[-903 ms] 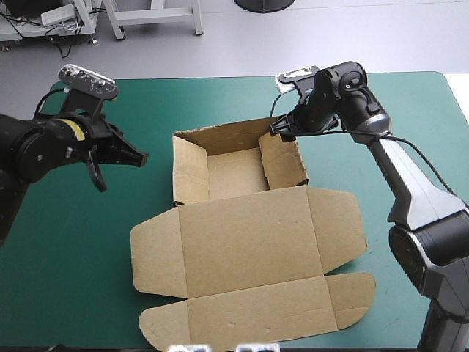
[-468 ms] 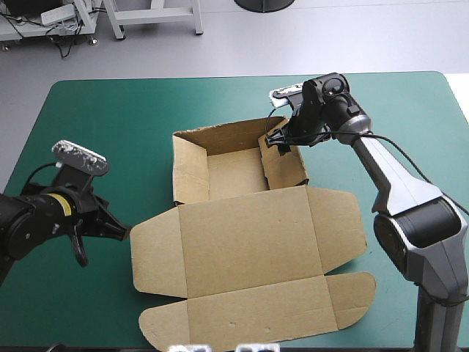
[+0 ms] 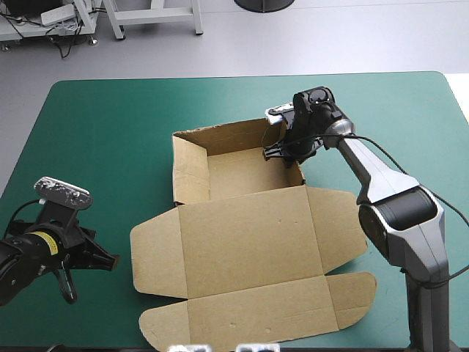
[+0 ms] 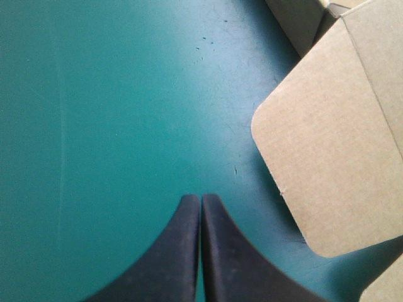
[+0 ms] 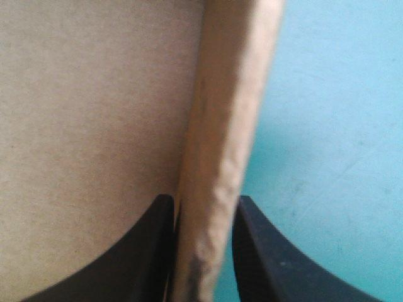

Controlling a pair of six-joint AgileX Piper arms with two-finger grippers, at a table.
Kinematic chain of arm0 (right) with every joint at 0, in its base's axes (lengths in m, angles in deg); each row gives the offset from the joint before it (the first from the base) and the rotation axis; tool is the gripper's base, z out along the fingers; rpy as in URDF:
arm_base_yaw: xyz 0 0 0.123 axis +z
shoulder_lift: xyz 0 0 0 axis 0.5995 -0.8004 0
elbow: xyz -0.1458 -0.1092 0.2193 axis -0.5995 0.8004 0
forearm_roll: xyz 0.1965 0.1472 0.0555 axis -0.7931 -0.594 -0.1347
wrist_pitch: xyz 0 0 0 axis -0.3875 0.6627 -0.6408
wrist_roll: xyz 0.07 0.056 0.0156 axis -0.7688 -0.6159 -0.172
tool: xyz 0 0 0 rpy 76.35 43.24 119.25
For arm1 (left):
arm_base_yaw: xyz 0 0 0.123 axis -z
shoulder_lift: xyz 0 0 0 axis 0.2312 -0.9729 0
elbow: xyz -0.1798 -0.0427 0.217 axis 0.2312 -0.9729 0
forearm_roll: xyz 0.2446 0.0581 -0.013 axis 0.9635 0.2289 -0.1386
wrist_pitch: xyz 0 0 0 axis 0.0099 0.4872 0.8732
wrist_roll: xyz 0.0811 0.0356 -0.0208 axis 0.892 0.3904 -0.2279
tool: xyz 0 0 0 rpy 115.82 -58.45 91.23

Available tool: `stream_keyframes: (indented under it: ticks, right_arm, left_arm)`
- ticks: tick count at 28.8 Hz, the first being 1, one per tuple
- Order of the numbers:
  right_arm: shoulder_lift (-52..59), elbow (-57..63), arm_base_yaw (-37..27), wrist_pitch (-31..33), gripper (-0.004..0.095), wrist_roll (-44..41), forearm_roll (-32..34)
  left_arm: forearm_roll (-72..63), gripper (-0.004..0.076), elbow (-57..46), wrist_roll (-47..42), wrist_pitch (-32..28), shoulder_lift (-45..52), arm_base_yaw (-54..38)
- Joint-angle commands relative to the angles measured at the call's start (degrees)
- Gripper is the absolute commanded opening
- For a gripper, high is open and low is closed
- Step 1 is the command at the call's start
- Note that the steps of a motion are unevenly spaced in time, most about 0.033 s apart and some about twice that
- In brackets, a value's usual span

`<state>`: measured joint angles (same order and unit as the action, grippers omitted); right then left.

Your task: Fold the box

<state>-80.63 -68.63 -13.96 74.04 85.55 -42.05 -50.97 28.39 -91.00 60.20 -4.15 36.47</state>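
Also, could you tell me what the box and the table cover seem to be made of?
The box: matte brown board, probably cardboard, its raised wall's edge thick and rough. The cover: teal-green, matte, perhaps a rubbery mat; faint scuffs show.

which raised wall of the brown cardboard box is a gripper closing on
The right-hand wall of the brown board box: the right gripper is closing on its top edge, one black finger each side. The far wall and left wall stand free.
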Motion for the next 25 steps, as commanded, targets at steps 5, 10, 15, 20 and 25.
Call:
stream_keyframes:
  ticks: [5,10,15,20,25]
  right_arm:
    - [2.7,-3.8,-1.6,0.1,-0.0019,1.0,2.7]
    - [3.5,-6.1,-6.1,0.6,-0.0019,1.3,2.5]
    - [5.2,-6.6,-15.0,0.3,-0.0020,2.0,1.8]
    - [6.0,-6.6,-28.1,0.4,-0.0019,2.3,-6.0]
    - [6.0,-6.6,-44.7,0.3,-0.0018,5.4,-17.1]
  left_arm:
    - [0.9,-0.0007,1.1,-0.7,1.0,0.9,0.3]
    - [1.1,-0.0007,0.9,-0.7,1.2,0.9,0.3]
    - [2.8,-0.0007,-0.2,-0.7,1.2,0.9,0.3]
    - [3.0,-0.0007,-0.4,-0.7,1.9,0.9,0.3]
    - [3.0,-0.0007,-0.4,-1.1,2.0,0.9,0.3]
